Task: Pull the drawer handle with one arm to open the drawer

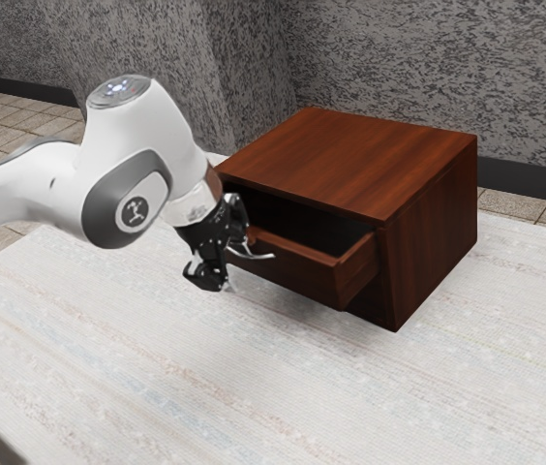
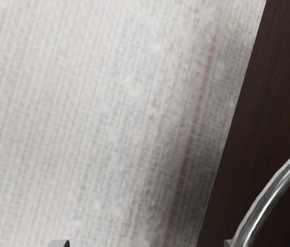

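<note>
Your end effector (image 1: 210, 274) hangs at the steel handle (image 1: 254, 254); I cannot tell whether it grips. The drawer (image 1: 326, 263) sits partly out of the cabinet (image 1: 350, 160). Expect a rigid, slick bar; grasp mid-handle.

Cabinet (image 1: 350, 160), centre right: dark reddish-brown wood with fine grain, smooth, with a satin sheen on the top panel. Drawer front (image 1: 302, 260): same wood, same finish. Handle (image 1: 254, 254): bare silvery metal, polished; at the lower right of the wrist view a bright highlight runs along its round bar. Arm (image 1: 128, 165), left: smooth white shell that looks like glossy plastic, with a matt grey joint cap. End effector (image 1: 207, 278): black, low gloss, a few small glints. Tabletop (image 1: 350, 387): pale off-white, cloth-like weave, matt, with faint pink and blue threads. Wall (image 1: 399, 58), top: rough, speckled grey, stone-like. Floor (image 1: 2, 126), upper left: matt beige tiles.
</note>
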{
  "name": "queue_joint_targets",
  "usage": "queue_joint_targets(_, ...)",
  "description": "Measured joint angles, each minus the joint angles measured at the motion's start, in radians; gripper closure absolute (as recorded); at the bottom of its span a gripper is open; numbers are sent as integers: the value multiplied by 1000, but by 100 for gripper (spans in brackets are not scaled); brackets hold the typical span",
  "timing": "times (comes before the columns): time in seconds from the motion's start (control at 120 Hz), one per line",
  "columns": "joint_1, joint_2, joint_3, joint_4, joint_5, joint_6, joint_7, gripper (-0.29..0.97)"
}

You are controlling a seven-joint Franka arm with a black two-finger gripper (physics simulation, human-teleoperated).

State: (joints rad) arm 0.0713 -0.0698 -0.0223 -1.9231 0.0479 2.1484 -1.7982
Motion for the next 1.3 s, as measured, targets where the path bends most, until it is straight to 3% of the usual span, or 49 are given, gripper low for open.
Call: queue_joint_targets(1.3,12,-165,-1,-126,1,-107,-14,35)
